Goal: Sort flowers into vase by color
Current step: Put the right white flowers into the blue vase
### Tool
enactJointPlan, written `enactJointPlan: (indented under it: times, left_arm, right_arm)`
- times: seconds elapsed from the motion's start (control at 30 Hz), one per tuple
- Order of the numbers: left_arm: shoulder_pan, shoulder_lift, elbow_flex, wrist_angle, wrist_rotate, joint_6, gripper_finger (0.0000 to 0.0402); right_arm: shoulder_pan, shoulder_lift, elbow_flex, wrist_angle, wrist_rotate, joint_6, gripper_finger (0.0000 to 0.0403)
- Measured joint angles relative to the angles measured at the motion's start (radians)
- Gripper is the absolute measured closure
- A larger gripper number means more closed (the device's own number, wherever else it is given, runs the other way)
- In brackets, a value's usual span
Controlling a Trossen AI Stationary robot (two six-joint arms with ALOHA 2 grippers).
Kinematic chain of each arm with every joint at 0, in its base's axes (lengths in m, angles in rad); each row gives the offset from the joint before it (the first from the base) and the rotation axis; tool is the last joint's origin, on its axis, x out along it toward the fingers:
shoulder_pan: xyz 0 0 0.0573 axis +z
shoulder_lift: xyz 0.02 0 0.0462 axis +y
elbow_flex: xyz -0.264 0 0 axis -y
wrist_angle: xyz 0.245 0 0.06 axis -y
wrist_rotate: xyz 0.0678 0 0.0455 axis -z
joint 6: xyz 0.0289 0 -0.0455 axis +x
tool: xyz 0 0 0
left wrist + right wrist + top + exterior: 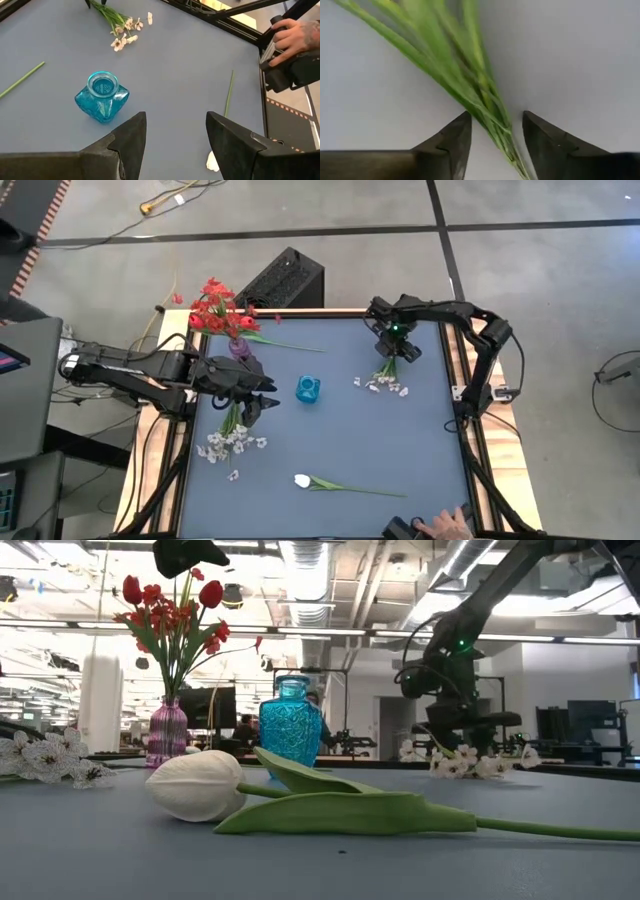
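On the blue-grey table (400, 450), a purple ribbed glass vase (239, 347) holding red artificial flowers (218, 308) stands near the far left corner. A squat turquoise glass bottle (307, 389) sits right of it, near the middle. A spray of small white blossoms (387, 381) lies toward the far right, stems under the right hand (390, 348). Another white blossom spray (230, 440) lies at the left, seemingly below the left hand (258, 396). A white tulip bud on a green stem (303, 480) lies near the front edge.

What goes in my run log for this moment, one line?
right gripper: open, straddling white spray stems | left gripper: open near blue vase | white tulip: on table
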State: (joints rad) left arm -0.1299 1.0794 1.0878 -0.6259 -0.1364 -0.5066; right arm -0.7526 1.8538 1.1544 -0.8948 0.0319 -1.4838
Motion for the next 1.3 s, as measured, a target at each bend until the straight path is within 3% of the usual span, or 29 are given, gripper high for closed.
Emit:
enactJointPlan:
  times: [0.33,0.53,0.77,0.87,1.0,1.13,1.3]
  left_arm:
    - [0.0,0.0,0.0,-0.018,0.055,0.025,0.0207]
    - [0.0,0.0,0.0,-0.021,0.078,0.089,0.0207]
    - [0.001,-0.051,0.0,-0.044,0.052,0.191,0.0207]
    - [0.002,-0.088,0.0,-0.049,0.017,0.234,0.0207]
    - [0.002,-0.135,0.0,-0.091,-0.033,0.254,0.0207]
    - [0.002,-0.176,0.0,-0.148,-0.077,0.263,0.0207]
    - [0.002,-0.218,0.0,-0.17,-0.088,0.264,0.0207]
  right_arm:
    - [0.14,-0.029,-0.045,-0.084,-0.038,-0.034,0.0377]
    - [0.239,-0.148,-0.042,-0.136,-0.115,0.096,0.0365]
    - [0.323,-0.372,-0.007,-0.07,-0.355,0.454,0.0375]
    - [0.352,-0.474,0.0,0.122,-0.495,0.675,0.0375]
    - [0.405,-0.569,-0.014,0.557,-0.605,1.057,0.0375]
    - [0.476,-0.577,-0.015,0.97,-0.586,1.333,0.0373]
    - [0.557,-0.489,-0.015,1.22,-0.513,1.387,0.0373]
